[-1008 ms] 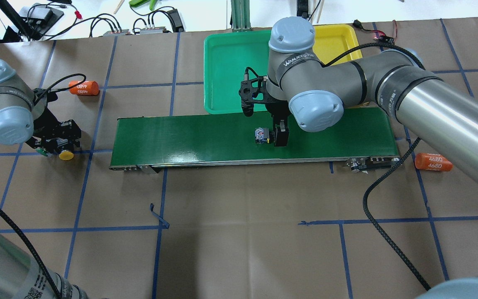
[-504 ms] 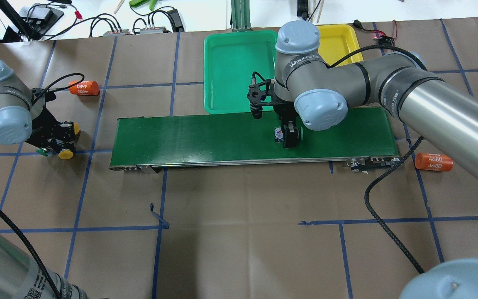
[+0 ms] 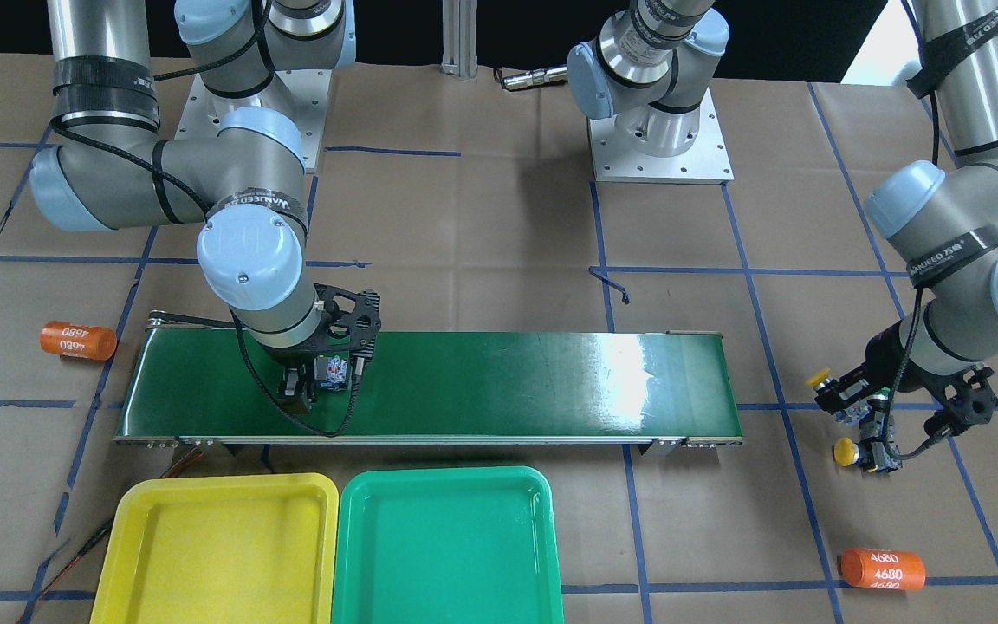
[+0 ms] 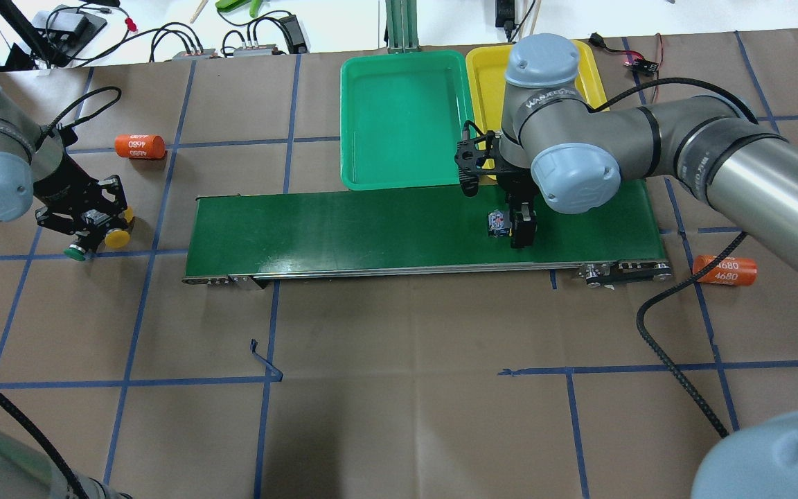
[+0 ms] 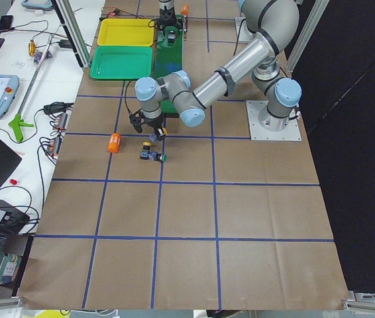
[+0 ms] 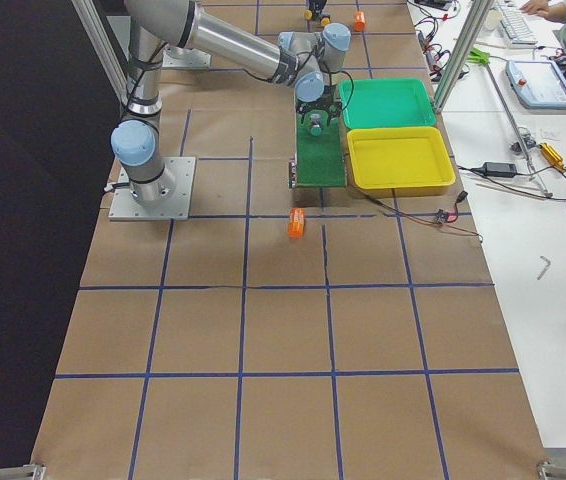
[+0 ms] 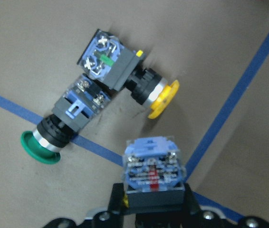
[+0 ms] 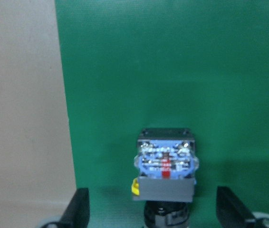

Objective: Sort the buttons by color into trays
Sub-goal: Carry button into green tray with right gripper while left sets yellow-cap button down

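My right gripper (image 4: 515, 225) hangs low over the green conveyor belt (image 4: 343, 229), open. A button (image 8: 165, 168) with a grey-blue contact block and a sliver of yellow lies on the belt between its wide-apart fingers (image 8: 80, 211), touching neither. The green tray (image 4: 347, 125) and the yellow tray (image 4: 482, 90) sit side by side just beyond the belt. Off the belt's left end, my left gripper (image 7: 152, 199) is shut on a button (image 7: 152, 166). A yellow-capped button (image 7: 160, 97) and a green-capped button (image 7: 42, 147) lie touching on the paper below it.
An orange "4680" cylinder (image 4: 139, 146) lies beyond the left gripper, and another orange cylinder (image 4: 724, 269) lies past the belt's right end. A black cable (image 4: 669, 367) trails over the paper near the right arm. Cables and gear line the far table edge.
The right gripper has moved rightward along the belt, the button staying between its fingers. The left gripper has shifted slightly toward the far side with its button.
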### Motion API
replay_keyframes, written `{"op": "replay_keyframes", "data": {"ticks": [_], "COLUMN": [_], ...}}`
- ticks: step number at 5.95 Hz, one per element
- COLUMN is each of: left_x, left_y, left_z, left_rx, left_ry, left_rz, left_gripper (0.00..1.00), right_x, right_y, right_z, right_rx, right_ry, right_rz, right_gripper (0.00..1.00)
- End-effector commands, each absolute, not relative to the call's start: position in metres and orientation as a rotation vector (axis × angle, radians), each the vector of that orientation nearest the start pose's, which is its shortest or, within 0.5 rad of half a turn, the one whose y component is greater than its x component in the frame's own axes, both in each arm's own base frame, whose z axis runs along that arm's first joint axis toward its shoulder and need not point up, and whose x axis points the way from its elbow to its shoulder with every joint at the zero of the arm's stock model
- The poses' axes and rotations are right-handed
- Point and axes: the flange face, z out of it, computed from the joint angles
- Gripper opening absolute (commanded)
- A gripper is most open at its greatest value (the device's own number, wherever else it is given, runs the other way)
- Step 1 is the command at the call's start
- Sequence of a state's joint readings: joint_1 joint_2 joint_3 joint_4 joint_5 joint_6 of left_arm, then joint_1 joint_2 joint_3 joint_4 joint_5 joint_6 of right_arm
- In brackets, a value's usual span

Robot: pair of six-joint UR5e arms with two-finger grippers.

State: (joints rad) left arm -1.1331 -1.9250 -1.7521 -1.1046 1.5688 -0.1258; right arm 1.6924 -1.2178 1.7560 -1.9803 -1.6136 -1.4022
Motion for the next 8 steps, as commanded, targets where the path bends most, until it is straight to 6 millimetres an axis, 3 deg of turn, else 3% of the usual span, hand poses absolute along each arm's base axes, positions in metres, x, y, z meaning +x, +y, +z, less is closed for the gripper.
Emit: {"op": "replay_keyframes", "data": {"ticks": [1,2,3,4,5,6,7,8], "left_x": [0.037,-0.008,-0.061,-0.096,-0.11,-0.119,-0.126,-0.126], "left_y": [-0.577,-0.578,-0.577,-0.567,-0.566,-0.571,-0.571,-0.573], "left_z": [0.296,0.296,0.288,0.281,0.263,0.252,0.241,0.243], "left_rx": [-1.179,-1.334,-1.476,-1.545,-1.755,-1.841,-1.907,-1.905], "left_ry": [2.959,2.887,2.801,2.752,2.593,2.538,2.538,2.547], "left_rz": [0.089,0.1,0.124,0.141,0.185,0.206,0.302,0.297], "left_gripper": [0.09,0.07,0.06,0.06,0.06,0.05,0.05,0.3], "right_x": [0.178,0.174,0.154,0.139,0.139,0.144,0.155,0.171], "right_y": [-0.538,-0.541,-0.546,-0.547,-0.549,-0.574,-0.619,-0.661], "right_z": [0.246,0.248,0.254,0.281,0.308,0.342,0.341,0.327], "right_rx": [-2.19,-2.229,-2.208,-2.217,-2.241,-2.266,-2.279,-2.26], "right_ry": [2.253,2.221,2.256,2.313,2.353,2.39,2.389,2.346], "right_rz": [0.293,0.286,0.297,0.275,0.204,0.103,0.071,-0.024], "right_gripper": [0.44,0.23,0.15,0.14,0.14,0.15,0.15,0.17]}}
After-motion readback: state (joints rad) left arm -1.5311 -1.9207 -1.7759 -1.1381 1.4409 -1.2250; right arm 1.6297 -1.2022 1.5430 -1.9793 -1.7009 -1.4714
